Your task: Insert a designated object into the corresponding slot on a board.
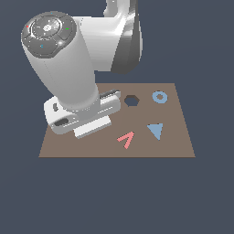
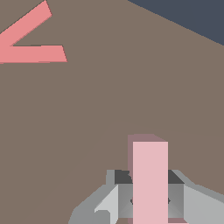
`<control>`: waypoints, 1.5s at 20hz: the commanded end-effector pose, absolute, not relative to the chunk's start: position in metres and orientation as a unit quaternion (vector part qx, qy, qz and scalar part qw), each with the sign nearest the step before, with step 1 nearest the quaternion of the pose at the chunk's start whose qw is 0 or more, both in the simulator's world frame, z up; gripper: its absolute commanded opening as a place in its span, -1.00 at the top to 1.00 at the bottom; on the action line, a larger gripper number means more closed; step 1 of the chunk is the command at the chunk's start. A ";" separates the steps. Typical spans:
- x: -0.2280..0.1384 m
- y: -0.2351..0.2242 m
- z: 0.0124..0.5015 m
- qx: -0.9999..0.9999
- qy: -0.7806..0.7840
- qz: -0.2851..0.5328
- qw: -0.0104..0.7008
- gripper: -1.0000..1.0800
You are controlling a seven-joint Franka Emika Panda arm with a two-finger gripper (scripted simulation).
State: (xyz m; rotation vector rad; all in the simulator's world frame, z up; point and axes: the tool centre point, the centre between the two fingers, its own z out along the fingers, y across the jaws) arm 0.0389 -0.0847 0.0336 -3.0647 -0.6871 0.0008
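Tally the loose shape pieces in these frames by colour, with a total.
Blue: 2, the ring and the triangle.
Red: 1, the V-shaped piece.
Pale pink: 1, the piece between the fingers of the tool.
Total: 4.

1. The pale pink piece (image 2: pixel 150 181) shows only in the wrist view, as one flat, straight-edged arm standing up between two grey fingers (image 2: pixel 116 199); its other arm is out of sight.
2. The board (image 1: pixel 176 139) is a large, flat, plain brown rectangle lying level; the pink piece is well above its surface.
3. The L-shaped slot cannot be made out in either view; on the board only a dark hexagonal hole (image 1: pixel 131 100) shows as a recess.
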 end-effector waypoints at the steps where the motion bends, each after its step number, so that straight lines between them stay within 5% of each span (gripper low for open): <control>1: 0.036 -0.083 0.034 -0.970 -0.245 0.000 0.000 1.00; 30: -0.042 -0.088 0.039 -0.702 -0.713 0.000 0.000 1.00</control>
